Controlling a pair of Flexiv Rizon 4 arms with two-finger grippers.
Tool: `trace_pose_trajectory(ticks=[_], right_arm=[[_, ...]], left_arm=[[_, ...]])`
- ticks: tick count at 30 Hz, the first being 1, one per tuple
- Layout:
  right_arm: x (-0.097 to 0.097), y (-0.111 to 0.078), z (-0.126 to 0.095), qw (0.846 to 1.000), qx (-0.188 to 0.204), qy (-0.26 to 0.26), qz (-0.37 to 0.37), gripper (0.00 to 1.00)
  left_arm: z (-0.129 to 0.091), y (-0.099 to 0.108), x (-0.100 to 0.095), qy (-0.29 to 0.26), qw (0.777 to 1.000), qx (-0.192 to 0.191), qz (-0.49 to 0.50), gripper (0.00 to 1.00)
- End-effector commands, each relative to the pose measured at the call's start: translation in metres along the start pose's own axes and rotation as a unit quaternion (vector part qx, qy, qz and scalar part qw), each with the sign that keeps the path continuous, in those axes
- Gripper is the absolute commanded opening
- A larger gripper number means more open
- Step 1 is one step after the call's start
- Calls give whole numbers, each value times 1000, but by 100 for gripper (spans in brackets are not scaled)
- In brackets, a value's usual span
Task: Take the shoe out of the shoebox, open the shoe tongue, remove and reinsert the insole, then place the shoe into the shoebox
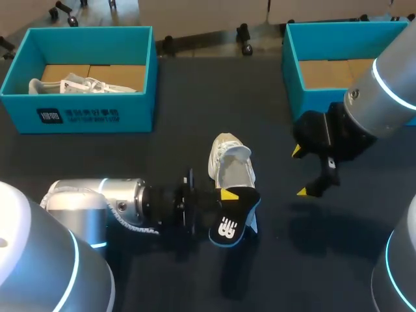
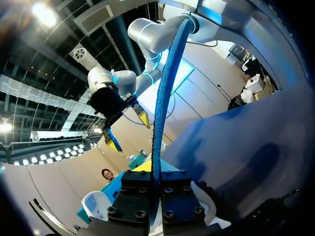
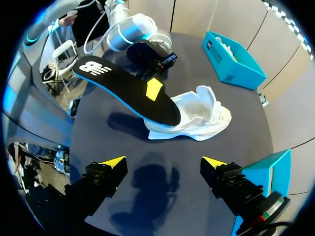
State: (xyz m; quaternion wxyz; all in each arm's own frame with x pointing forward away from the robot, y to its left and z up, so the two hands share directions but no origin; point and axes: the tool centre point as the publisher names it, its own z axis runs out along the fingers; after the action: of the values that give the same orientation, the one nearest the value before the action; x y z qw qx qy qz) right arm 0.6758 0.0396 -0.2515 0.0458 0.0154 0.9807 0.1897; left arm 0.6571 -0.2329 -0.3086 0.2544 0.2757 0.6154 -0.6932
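White shoe (image 1: 229,162) on its sole mid-desk, on dark desk (image 1: 182,110), outside both boxes. Long axis roughly front-to-back, far end angled slightly toward the left side. Opening upward, tongue lifted. Toe versus heel: cannot tell, near end covered.

Black insole (image 1: 234,221), blue-edged, out of the shoe. Pinched toward the non-logo end by left fingers (image 1: 229,194), one on each face. Long axis about in line with the shoe's. Logo end toward the robot and raised off the desk, other end down at the shoe's near end; contact there unclear. Edge-on in left wrist view: thin blue strip (image 2: 162,108) running straight out from between the black finger blocks (image 2: 140,191).

Right fingers (image 1: 305,191) spread wide, gripping nothing, above the desk to the right of the shoe, well apart from it, near the right box (image 1: 312,97).

Counts:
- shoes: 2, one on desk, second shoe (image 1: 84,84) in left box (image 1: 78,117)
- teal boxes: 2, far left and far right
- insoles: 1
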Motion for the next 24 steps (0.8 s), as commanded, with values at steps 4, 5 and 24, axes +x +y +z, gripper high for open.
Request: trace_pose_trajectory(ticks=[4,5,24], right_arm=[[1,0,1,1000,0,-1,0,100],[1,0,1,1000,0,-1,0,100],[1,0,1,1000,0,-1,0,100]], left_arm=[[5,12,1,1,1000,-7,0,0],[5,13,1,1,1000,-8,0,0],[-1,32,-1,2,1000,-30,9,0]])
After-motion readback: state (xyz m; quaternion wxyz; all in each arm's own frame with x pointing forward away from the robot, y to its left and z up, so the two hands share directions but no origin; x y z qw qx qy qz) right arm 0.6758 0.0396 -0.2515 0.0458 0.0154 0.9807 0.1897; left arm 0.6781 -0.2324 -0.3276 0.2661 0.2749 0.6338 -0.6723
